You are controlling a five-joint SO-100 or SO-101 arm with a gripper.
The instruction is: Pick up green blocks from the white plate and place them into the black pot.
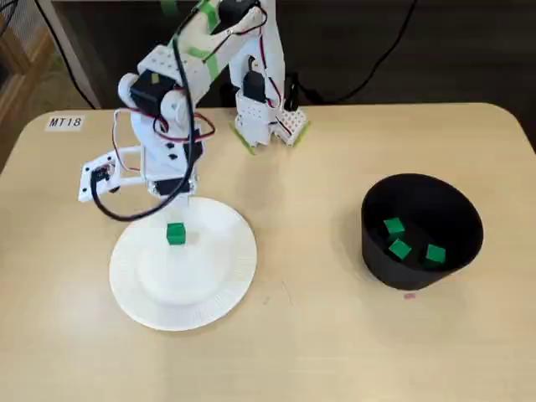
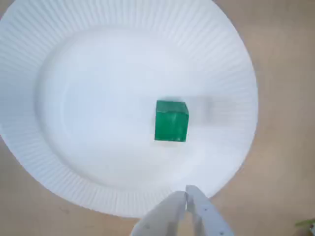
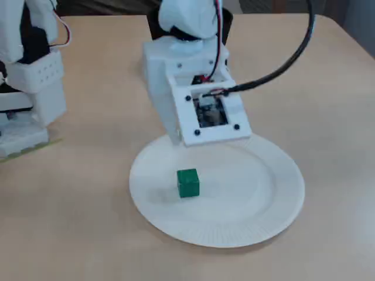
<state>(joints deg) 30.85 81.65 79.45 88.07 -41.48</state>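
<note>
We see one green block (image 2: 171, 121) left on the white plate (image 2: 44, 172), approx. mid-plate. Three more blocks (image 1: 400, 249) sit in the black pot (image 1: 377, 264), well apart on the tabletop (image 1: 318, 352). The jaws look closed, tips meeting, empty, over the plate's rim. In the wrist view the block lies straight ahead of the tips, a bit left. It's a cube, so no long axis. We judge: open first, then reach fwd and down.

One legible marking found. White label (image 1: 64, 122), black characters "MT18", slightly tilted. Lies flat on surface (image 1: 335, 335), upper-left corner in a fixed view, near edge. Reads upright to that camera. Printed or handwritten: cannot tell.
</note>
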